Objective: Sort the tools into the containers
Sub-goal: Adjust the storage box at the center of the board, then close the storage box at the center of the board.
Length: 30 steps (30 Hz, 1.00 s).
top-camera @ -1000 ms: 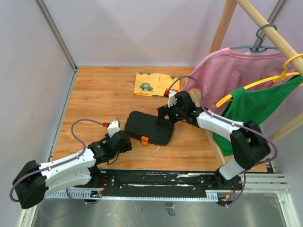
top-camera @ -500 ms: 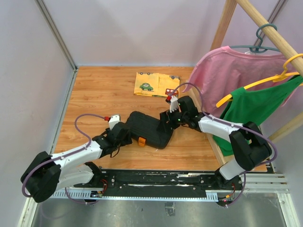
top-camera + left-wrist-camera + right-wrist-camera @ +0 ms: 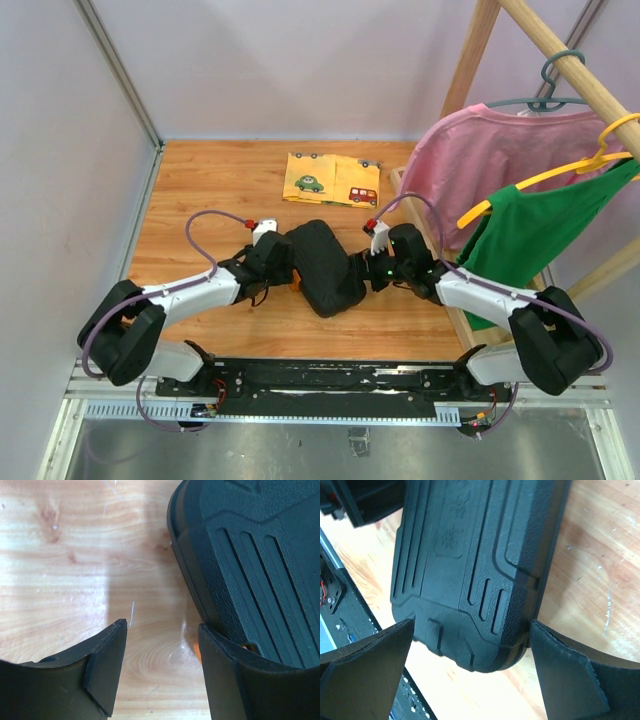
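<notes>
The black ribbed case (image 3: 325, 265) lies shut on the wooden table, slanting from far left to near right. My left gripper (image 3: 290, 272) is at its left side, open, with only bare wood between the fingers (image 3: 105, 665). Its right finger rests against the case (image 3: 250, 555) beside a sliver of the orange latch (image 3: 196, 652). My right gripper (image 3: 360, 272) is open wide around the case's rounded end (image 3: 470, 580). Here the right finger (image 3: 570, 675) touches the rim, while the left one stands apart from it. No tools show in any view.
A yellow cloth printed with cars (image 3: 332, 180) lies at the back. A wooden clothes rack (image 3: 470, 60) with a pink shirt (image 3: 470, 150) and a green shirt (image 3: 540, 230) stands on the right, its base rail (image 3: 445, 305) beside my right arm. The black mounting rail (image 3: 340, 375) runs along the near edge.
The case has swung round from lying crosswise to slanting lengthwise. My left arm has reached forward and right to its side, and the right gripper has come nearer and lower around its end.
</notes>
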{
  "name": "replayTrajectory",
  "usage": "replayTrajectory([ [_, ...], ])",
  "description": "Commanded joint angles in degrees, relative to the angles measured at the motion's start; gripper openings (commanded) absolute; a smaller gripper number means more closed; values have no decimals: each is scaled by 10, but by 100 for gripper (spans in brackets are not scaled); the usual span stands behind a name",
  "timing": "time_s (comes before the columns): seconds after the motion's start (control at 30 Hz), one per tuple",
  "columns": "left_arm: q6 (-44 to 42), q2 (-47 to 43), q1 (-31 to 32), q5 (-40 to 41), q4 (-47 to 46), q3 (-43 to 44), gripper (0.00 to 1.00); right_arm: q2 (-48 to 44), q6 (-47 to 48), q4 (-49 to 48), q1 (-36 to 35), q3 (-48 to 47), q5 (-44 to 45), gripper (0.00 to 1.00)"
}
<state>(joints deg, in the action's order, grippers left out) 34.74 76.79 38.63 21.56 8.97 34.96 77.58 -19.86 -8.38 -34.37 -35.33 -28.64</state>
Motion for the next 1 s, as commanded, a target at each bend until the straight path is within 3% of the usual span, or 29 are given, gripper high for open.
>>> replayTrajectory([
  [0.0, -24, 21, 0, -34, -62, 44, 63, -20, -51, -22, -37, 39, -23, 98],
  [0.3, -8, -3, 0, 8, -13, 49, 62, -103, -52, 34, -41, 70, 35, 99],
  [0.57, 70, -115, -1, 51, 44, 22, 61, -180, -29, 96, -41, 70, 136, 99],
  [0.73, 106, -176, 0, -9, 15, 1, 66, -185, -22, 94, -40, 60, 158, 99],
  [0.97, 163, -190, 0, -106, -38, -29, 83, -154, -20, 75, -40, 51, 135, 99],
])
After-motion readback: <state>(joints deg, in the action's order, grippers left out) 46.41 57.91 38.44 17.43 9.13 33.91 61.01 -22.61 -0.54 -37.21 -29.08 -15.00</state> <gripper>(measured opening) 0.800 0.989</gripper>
